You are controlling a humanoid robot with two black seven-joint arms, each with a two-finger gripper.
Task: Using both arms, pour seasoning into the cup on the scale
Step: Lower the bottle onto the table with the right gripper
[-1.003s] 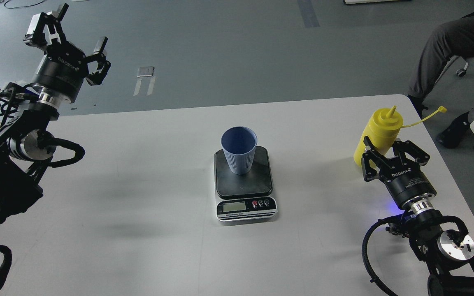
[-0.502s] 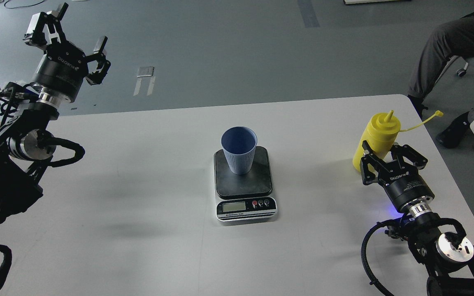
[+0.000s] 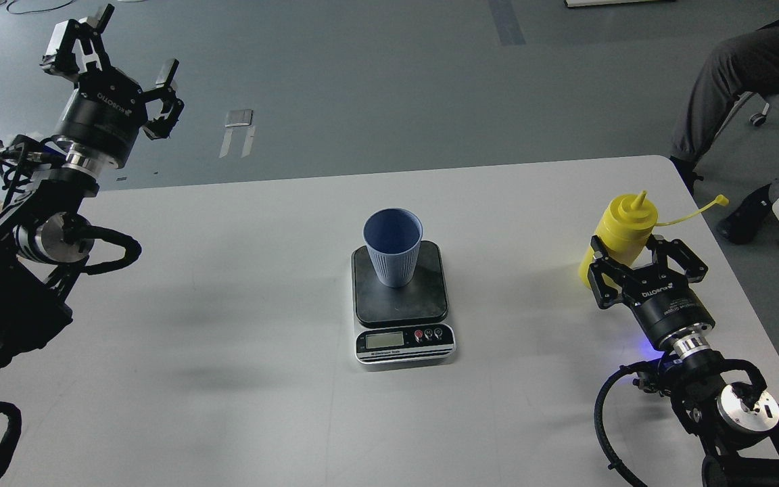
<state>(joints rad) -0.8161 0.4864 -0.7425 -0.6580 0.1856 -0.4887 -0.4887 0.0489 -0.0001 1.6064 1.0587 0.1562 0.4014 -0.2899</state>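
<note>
The tall yellow plastic squeeze bottle stands almost straight up near the right edge of the white table, leaning a little, with its pointed tip up and its thin yellow cap strap sticking out to the right. The black right gripper has its two fingers spread wide on both sides of the bottle's lower part, but it is hard to tell if they touch it. The black left gripper is open too, up high past the far left of the table, well apart from the light blue ribbed plastic cup that stands on the small black and silver kitchen scale in the middle.
</note>
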